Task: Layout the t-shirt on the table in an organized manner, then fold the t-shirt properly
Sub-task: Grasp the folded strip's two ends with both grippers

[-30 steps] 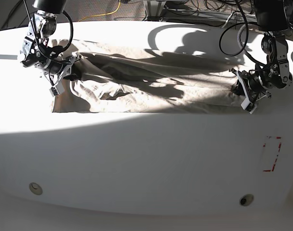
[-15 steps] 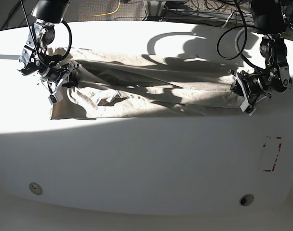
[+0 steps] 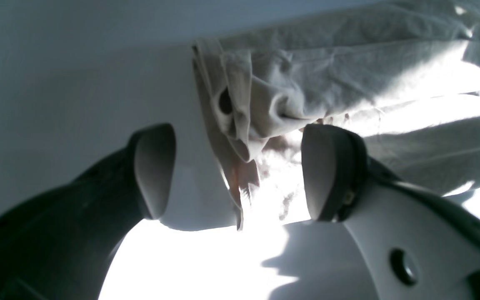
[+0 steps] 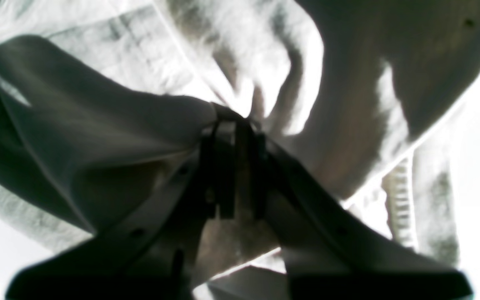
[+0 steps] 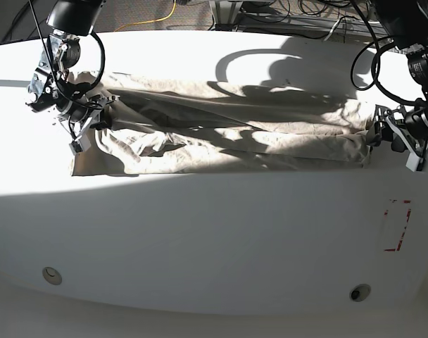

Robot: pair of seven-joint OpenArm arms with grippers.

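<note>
The beige t-shirt (image 5: 235, 127) lies wrinkled and stretched sideways across the far half of the white table (image 5: 214, 232). In the base view my right gripper (image 5: 100, 114) is at the shirt's left end. The right wrist view shows the right gripper (image 4: 231, 121) shut on a pinch of the t-shirt (image 4: 98, 125). My left gripper (image 5: 383, 134) sits at the shirt's right end. In its wrist view the left gripper (image 3: 236, 171) is open, jaws wide apart. A bunched edge of the t-shirt (image 3: 348, 62) hangs loose between them, gripped by neither finger.
A red dashed rectangle (image 5: 397, 225) is marked on the table near the right front. Two small round holes (image 5: 52, 275) (image 5: 360, 292) sit near the front edge. Cables and equipment lie beyond the table's far edge.
My left gripper has moved right, leaving the shirt's right end about where it was, and has opened and let go. The right gripper keeps its hold and has barely moved.
</note>
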